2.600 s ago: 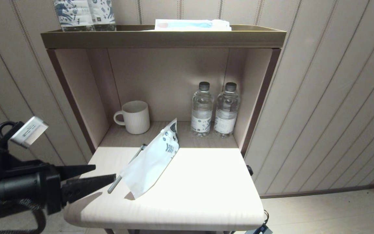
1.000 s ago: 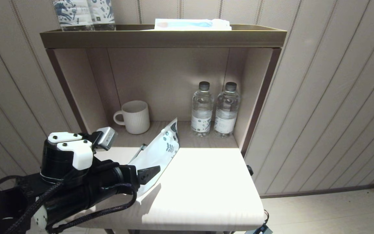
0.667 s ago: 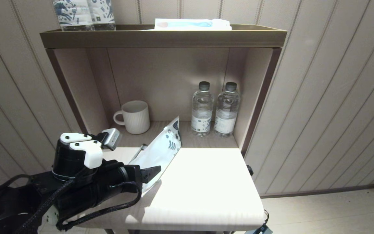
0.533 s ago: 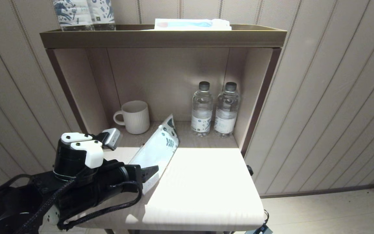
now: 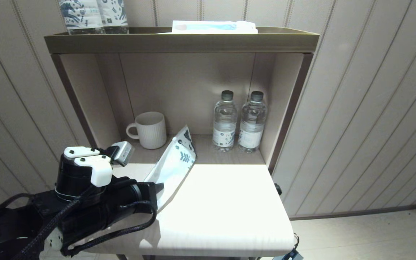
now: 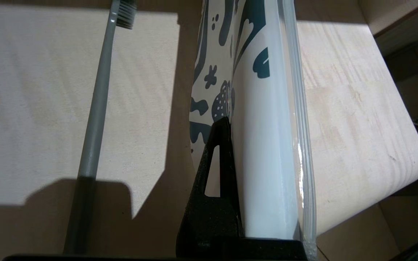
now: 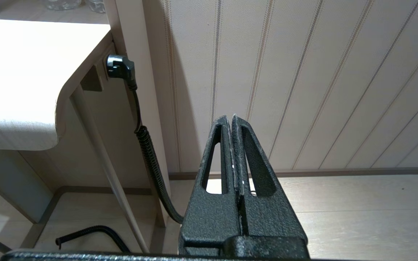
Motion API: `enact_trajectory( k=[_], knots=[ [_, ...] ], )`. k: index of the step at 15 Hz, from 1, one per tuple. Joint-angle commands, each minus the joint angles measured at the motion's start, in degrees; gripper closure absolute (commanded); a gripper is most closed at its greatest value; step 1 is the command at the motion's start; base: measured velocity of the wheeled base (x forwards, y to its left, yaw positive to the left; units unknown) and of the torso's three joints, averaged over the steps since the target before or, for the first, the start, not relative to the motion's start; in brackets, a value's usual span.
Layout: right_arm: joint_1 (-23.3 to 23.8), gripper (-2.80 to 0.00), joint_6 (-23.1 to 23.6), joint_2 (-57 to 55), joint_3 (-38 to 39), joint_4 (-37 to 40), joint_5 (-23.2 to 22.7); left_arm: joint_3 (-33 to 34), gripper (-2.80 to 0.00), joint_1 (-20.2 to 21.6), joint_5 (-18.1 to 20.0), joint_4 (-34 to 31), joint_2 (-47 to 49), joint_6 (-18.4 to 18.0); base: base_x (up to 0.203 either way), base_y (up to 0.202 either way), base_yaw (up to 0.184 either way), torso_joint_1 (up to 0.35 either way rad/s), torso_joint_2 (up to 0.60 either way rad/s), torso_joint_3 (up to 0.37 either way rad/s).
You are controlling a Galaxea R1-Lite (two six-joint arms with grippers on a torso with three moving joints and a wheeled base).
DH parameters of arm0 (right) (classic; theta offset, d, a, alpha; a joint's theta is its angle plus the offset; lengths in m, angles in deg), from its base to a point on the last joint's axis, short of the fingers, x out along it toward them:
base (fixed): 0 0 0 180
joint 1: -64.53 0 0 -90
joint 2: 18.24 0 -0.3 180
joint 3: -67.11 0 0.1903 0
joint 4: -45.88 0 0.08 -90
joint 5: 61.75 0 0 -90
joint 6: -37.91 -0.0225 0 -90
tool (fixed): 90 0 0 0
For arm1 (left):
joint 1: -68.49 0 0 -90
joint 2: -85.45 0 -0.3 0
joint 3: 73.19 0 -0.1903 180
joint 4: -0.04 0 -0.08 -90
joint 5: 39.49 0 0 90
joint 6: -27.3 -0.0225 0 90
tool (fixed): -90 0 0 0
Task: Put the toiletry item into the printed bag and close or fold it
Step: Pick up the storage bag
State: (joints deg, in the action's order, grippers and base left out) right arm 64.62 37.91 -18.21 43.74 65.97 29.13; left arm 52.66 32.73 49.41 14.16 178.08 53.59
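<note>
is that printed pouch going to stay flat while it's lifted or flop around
Probably floppy: the printed bag, pinched at one end by the left gripper, already curves along its length. It looks thin and slightly see-through, so likely very light. The glossy film may be slippery. The toothbrush lies beside it on the table.

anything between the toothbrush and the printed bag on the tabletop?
Nothing: in the left wrist view only bare tabletop, part shadowed, separates the toothbrush from the printed bag, which the left end effector grips.

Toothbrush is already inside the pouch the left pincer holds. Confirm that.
Wrong: the left wrist view shows the toothbrush lying bare on the table, beside the pouch. The left pincer does hold the pouch.
</note>
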Motion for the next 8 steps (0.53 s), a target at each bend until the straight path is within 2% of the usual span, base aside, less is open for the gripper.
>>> enact_trajectory(
  k=[1,4,5,7,8],
  knots=[
    [0.0,0.00,0.0,0.0,0.0,-0.1,0.0,0.0,0.00,0.0,0.0,0.2,-2.0,0.1,0.000,0.000,0.000,0.000,0.00,0.000],
    [0.0,0.00,0.0,0.0,0.0,-0.1,0.0,-0.7,0.00,-0.1,0.2,-0.6,-7.7,-0.7,0.000,0.000,0.000,0.000,0.00,0.000],
    [0.0,0.00,0.0,0.0,0.0,-0.1,0.0,-1.1,0.00,-0.1,1.0,-1.6,-11.1,-2.0,0.000,0.000,0.000,0.000,0.00,0.000],
    [0.0,0.00,0.0,0.0,0.0,-0.1,0.0,-2.9,0.00,-0.1,4.2,-7.4,-18.7,-7.1,0.000,0.000,0.000,0.000,0.00,0.000],
    [0.0,0.00,0.0,0.0,0.0,-0.1,0.0,-6.0,0.00,-0.1,6.2,-13.6,-22.5,-8.7,0.000,0.000,0.000,0.000,0.00,0.000]
  ],
)
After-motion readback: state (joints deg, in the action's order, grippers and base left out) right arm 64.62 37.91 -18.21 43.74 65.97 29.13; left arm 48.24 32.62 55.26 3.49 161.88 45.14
